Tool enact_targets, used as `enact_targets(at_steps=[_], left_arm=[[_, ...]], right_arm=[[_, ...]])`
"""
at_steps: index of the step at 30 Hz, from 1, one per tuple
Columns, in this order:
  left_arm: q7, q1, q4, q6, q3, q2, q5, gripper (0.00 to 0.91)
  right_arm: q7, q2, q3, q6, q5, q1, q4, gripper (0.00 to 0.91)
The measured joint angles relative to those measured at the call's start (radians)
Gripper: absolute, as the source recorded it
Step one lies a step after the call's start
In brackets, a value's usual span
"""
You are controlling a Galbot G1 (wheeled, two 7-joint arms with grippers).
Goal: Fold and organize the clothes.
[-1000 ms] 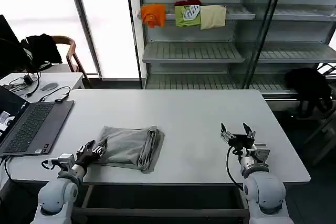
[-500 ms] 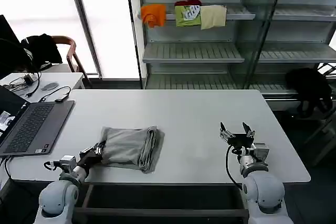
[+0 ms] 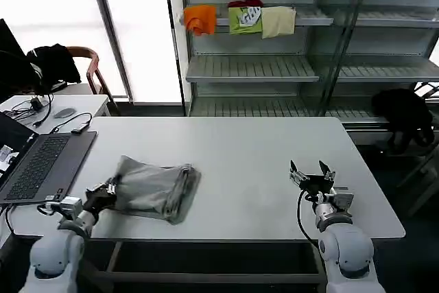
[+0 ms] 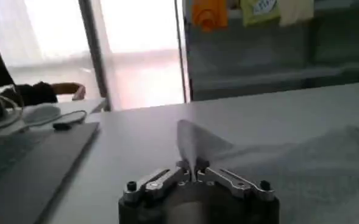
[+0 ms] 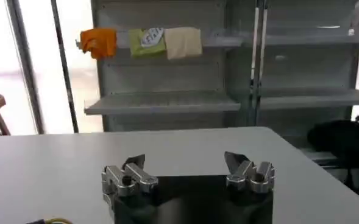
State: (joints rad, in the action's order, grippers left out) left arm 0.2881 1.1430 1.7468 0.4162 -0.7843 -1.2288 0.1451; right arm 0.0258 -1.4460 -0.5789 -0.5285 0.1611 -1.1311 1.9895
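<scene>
Light grey folded top (image 3: 154,189) rumpled, corner pinched by left gripper (image 3: 104,193), right gripper (image 3: 311,173) jaws apart

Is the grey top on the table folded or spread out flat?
Folded: the grey top lies as a compact bundle with stacked layered edges, its corner pinched by the left pincer.

Head view high, downward – wrist views low, shelf-facing (image 3: 288,66).
</scene>
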Motion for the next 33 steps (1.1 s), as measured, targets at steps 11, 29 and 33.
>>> enact_targets(at_steps=[11, 29, 33], left_arm=[[0.064, -0.094, 0.034, -0.003, -0.116, 0.190, -0.215, 0.020], [0.080, -0.047, 0.297, 0.116, -0.046, 0.164, -0.338, 0.020], [0.060, -0.004, 0.367, 0.133, 0.037, 0.093, -0.369, 0.020]], right_arm=[[-0.004, -0.011, 0.012, 0.017, 0.000, 0.001, -0.021, 0.907], [-0.011, 0.022, -0.036, 0.056, 0.039, -0.058, -0.026, 0.907], [-0.011, 0.028, -0.046, 0.061, 0.048, -0.070, -0.025, 0.907]])
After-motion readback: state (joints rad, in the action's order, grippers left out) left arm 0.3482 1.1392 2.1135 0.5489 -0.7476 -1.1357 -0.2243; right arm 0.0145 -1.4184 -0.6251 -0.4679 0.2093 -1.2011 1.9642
